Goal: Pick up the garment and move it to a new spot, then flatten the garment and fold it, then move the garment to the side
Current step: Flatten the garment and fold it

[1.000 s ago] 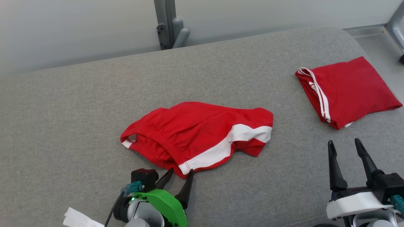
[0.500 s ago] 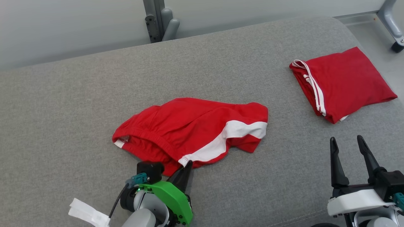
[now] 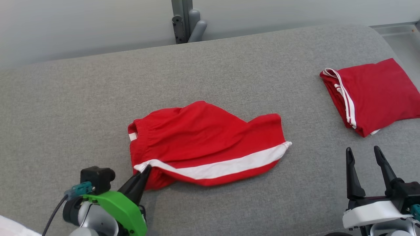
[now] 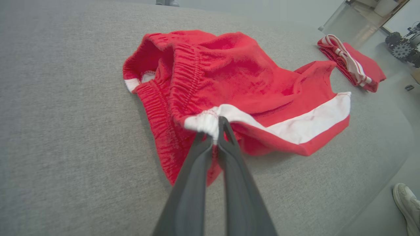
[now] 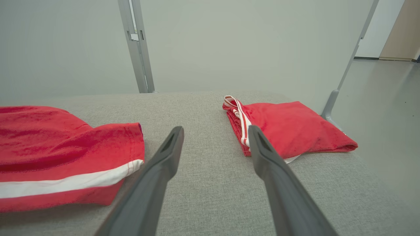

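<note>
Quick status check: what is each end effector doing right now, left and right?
Left end effector: closed, pinching the white-striped waistband corner of the red shorts.
Right end effector: open, holding nothing.

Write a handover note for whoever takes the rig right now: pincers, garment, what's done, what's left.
Pincers: the left pincer is shut on the white end of the stripe at the waistband corner of the crumpled red shorts with a white side stripe. The right pincer is open and empty.
Things: the shorts lie bunched mid-way along the grey fabric-covered surface. A folded red garment with white stripes sits at its right end.
Done: grasp made.
Left: carry the shorts to a new spot, flatten, fold, move aside.
</note>
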Robot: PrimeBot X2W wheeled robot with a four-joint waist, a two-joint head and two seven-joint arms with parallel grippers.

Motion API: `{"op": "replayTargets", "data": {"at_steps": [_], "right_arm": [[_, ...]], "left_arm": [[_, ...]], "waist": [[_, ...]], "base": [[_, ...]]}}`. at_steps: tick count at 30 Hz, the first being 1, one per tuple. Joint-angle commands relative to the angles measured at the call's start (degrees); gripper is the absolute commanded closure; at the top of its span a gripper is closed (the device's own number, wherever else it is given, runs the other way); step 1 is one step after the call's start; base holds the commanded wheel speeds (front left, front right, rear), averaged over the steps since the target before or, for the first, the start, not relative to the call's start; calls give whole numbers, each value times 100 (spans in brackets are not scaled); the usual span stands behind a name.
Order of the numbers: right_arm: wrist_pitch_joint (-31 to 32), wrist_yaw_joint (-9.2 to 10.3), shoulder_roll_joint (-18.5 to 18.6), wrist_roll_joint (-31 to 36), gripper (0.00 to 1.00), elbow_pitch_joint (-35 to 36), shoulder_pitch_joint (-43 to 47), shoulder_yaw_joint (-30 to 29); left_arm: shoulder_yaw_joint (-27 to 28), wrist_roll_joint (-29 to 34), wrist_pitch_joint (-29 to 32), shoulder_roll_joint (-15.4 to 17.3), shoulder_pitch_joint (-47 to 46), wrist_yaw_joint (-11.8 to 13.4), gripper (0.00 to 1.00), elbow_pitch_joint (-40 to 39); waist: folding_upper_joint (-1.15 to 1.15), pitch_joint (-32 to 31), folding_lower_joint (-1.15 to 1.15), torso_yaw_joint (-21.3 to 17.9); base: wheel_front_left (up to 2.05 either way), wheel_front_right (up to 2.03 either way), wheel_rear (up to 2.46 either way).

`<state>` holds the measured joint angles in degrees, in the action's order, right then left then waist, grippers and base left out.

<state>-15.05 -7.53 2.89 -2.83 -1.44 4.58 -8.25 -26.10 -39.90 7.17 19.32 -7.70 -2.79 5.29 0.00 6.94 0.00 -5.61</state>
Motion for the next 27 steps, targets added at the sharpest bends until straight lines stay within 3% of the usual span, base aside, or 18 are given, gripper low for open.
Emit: {"op": "replayTargets", "data": {"at_steps": [1, 6, 10, 11, 12, 13, 14, 15, 27], "right_arm": [[-16, 9, 4, -13, 0, -19, 13, 40], [-16, 9, 5, -14, 0, -53, -49, 60], [-16, 9, 6, 25, 0, -87, -61, 74], [-17, 9, 5, 33, 0, -90, -58, 75], [-17, 9, 4, 41, 0, -93, -59, 83], [-17, 9, 6, 50, 0, -97, -59, 85], [-17, 9, 17, 55, 0, -97, -59, 92], [-16, 9, 31, 61, 0, -94, -62, 102], [-17, 9, 310, 85, 0, 233, 104, 134]], "left_arm": [[122, -43, 75, 218, 249, 154, 100, -174], [173, -117, 58, 285, 570, 259, 100, -272], [60, -147, -39, 116, 671, 191, 100, -144], [30, -136, -92, 54, 656, 177, 87, -93], [-3, -125, -126, 6, 635, 174, 65, -42], [-27, -96, -166, -22, 611, 171, 53, 9], [-42, -85, -212, -61, 593, 165, 14, 50], [-45, -95, -254, -97, 585, 169, 0, 97], [314, 372, -1522, 151, 1334, 559, 0, -253]], "waist": [[0, 7, 0, 109], [0, 51, 0, 206], [0, 69, 0, 292], [0, 70, 0, 311], [0, 70, 0, 325], [0, 68, 0, 337], [0, 65, 0, 349], [0, 60, 0, 356], [0, -210, 0, 415]], "base": [[0, 0, 0], [0, 0, 0], [0, 0, 0], [0, 0, 0], [0, 0, 0], [0, 0, 0], [0, 0, 0], [0, 0, 0], [0, 0, 0]]}}
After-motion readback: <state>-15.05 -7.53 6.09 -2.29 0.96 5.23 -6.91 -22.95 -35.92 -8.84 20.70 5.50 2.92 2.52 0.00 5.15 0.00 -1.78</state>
